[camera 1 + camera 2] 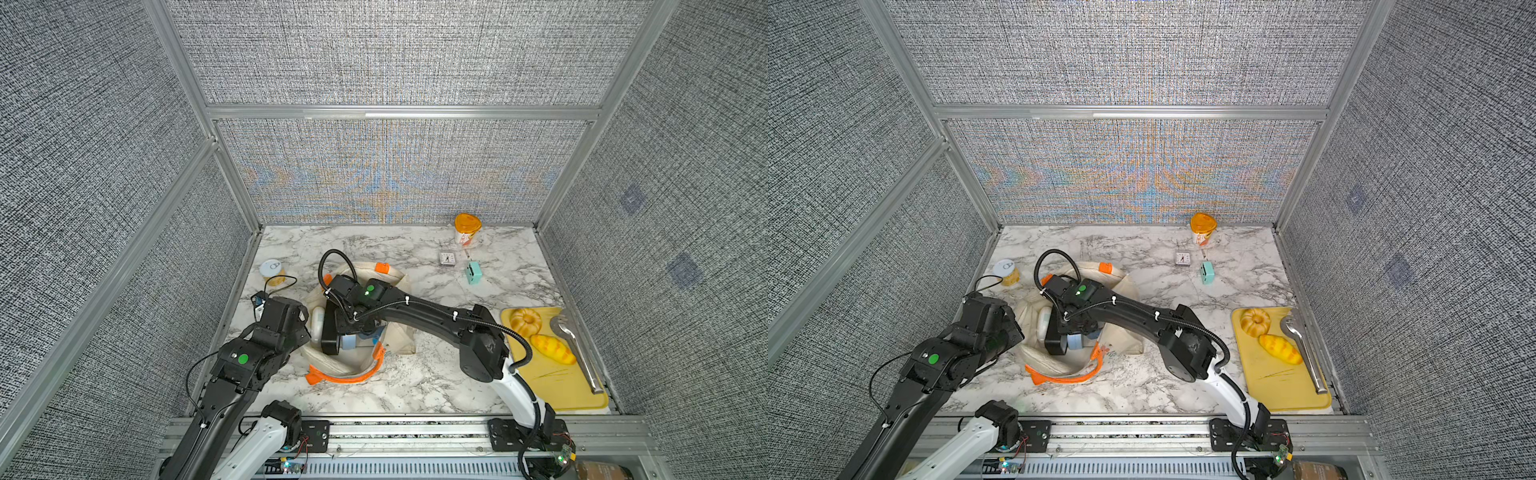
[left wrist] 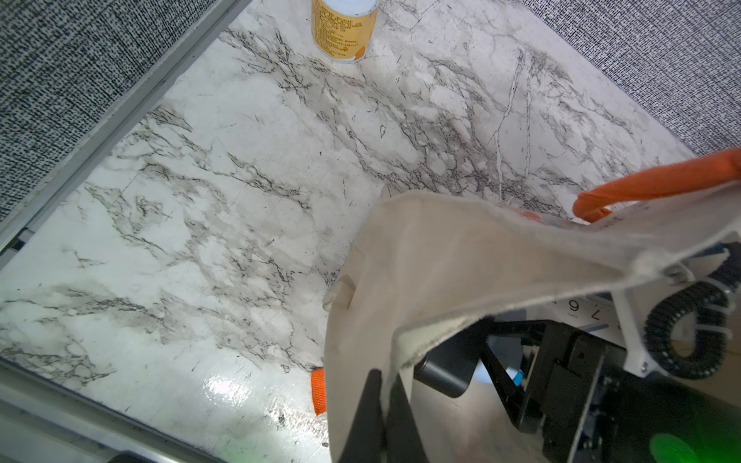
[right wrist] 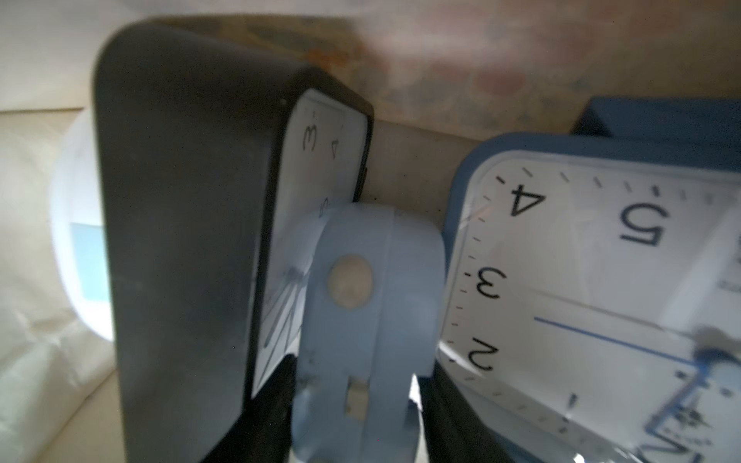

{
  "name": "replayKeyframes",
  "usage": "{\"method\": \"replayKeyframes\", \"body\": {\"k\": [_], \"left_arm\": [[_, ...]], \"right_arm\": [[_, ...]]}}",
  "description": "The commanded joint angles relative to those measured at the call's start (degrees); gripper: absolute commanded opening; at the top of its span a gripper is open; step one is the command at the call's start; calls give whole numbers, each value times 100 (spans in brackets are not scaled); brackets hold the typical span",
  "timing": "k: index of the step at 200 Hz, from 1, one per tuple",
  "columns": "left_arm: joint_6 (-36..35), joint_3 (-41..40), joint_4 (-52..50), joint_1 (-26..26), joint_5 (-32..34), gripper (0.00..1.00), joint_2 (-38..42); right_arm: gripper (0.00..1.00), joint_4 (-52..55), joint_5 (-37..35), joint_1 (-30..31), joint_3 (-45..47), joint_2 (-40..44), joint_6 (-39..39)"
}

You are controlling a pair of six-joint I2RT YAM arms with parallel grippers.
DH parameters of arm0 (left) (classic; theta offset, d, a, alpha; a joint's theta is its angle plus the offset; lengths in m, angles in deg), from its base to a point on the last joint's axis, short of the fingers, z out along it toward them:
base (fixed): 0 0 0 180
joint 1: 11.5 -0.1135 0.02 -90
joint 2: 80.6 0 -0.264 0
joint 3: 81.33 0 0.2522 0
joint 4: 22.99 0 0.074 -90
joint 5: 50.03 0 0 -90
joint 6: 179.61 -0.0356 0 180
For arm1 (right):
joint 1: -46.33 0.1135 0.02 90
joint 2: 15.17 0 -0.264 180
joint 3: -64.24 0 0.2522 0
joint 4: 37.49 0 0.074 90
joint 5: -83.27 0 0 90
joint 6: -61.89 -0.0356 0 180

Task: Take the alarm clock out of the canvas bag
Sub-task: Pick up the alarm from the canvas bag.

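Note:
The cream canvas bag (image 1: 401, 332) (image 1: 1125, 336) lies open on the marble table, with an orange handle (image 1: 349, 376) at its front. My left gripper (image 2: 383, 401) is shut on the bag's rim (image 2: 441, 260) and holds it up. My right arm reaches into the bag. In the right wrist view my right gripper (image 3: 361, 405) has a black finger on each side of a pale-blue alarm clock (image 3: 369, 312) (image 1: 349, 343). A black clock (image 3: 180, 240) (image 1: 332, 328) and a darker blue clock (image 3: 581, 280) stand close on either side. A white round object (image 3: 76, 248) lies behind the black clock.
A yellow can (image 1: 272, 272) (image 2: 345, 28) stands left of the bag. At the back right are an orange-lidded cup (image 1: 467, 228), a small white clock (image 1: 447, 258) and a teal clock (image 1: 473, 272). A yellow tray (image 1: 557, 382) at the right holds bread and tongs (image 1: 577, 349).

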Motion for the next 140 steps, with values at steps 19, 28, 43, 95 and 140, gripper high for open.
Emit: {"method": "replayKeyframes", "body": {"k": [19,28,43,95,140], "left_arm": [[-28,-14,-178,-8,64,0,22],[-36,-8,-161,-13,52,0,25],[-84,27,-115,-10,0,0,5],[-397,414,94,-8,-219,19,-184],[-752,918,276,-10,-591,66,-381]], "right_arm": [[46,143,-141,-6,35,319,-11],[46,149,-124,-4,8,388,-3],[46,195,-113,-11,-28,523,10],[46,319,-90,-55,93,1197,255],[46,-79,371,-416,755,2136,549]]}}
